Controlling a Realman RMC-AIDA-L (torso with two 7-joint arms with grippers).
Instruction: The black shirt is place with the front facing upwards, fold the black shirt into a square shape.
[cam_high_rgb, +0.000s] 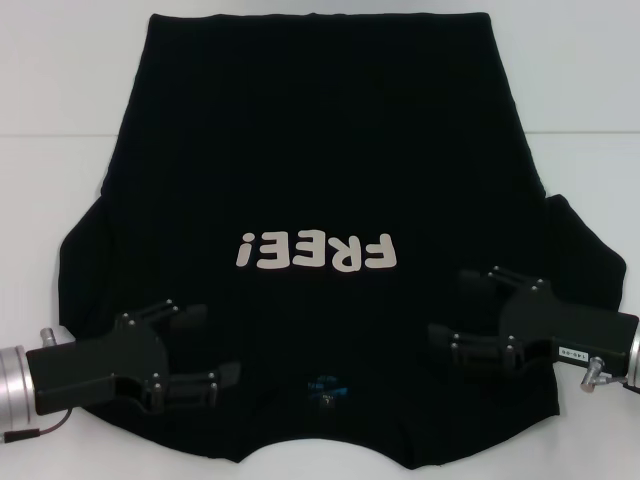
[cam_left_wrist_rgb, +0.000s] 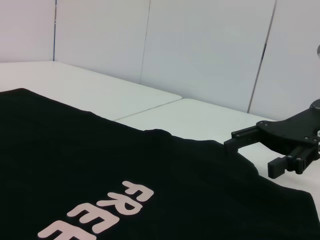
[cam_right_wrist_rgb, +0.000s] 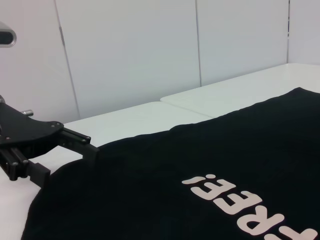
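Left pincer (cam_high_rgb: 200, 350), at the lower left of the head view, hangs with its jaws spread over the shoulder area of the black shirt (cam_high_rgb: 320, 160); your right pincer (cam_high_rgb: 455, 305), at the lower right, is likewise released and grips nothing. Between them lie the small blue neck label (cam_high_rgb: 325, 387) and, above it, the white "FREE!" lettering (cam_high_rgb: 315, 252). That shirt lies flat, front up, across the white desk (cam_high_rgb: 60, 120). Close on one cloth layer only, or unevenly, and your fold will likely skew.
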